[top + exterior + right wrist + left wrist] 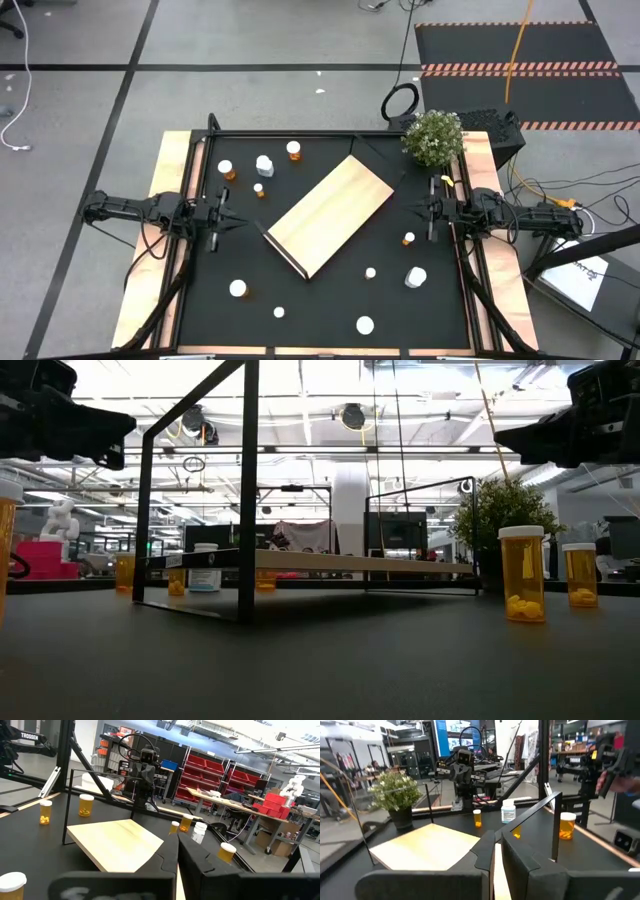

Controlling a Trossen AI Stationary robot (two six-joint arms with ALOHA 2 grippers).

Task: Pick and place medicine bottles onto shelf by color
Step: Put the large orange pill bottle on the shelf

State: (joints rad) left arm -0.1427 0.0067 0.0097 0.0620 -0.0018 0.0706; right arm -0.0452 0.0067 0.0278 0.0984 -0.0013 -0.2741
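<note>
Jaws: left gripper [222, 215] and right gripper [432, 218] both closed on nothing; each wrist view shows only a thin slit between the fingers, tips aimed inward at the shelf [330, 213]
Nearest bottle, left: small orange bottle [259, 189] just beyond the tips, toward the far edge
Nearest bottle, right: small orange bottle [409, 239] just beside the tips, on the near side
Shelf: bare, lying diagonally mid-table between the grippers, dark lip at its near end
Other bottles: white-capped ones scattered near [238, 289] and far [293, 149], all upright on the black mat [330, 300]
View difference: the low view shows pills inside an amber bottle [521, 574]; overhead shows mostly caps
Beyond: potted plant [433, 136] at the far right corner
</note>
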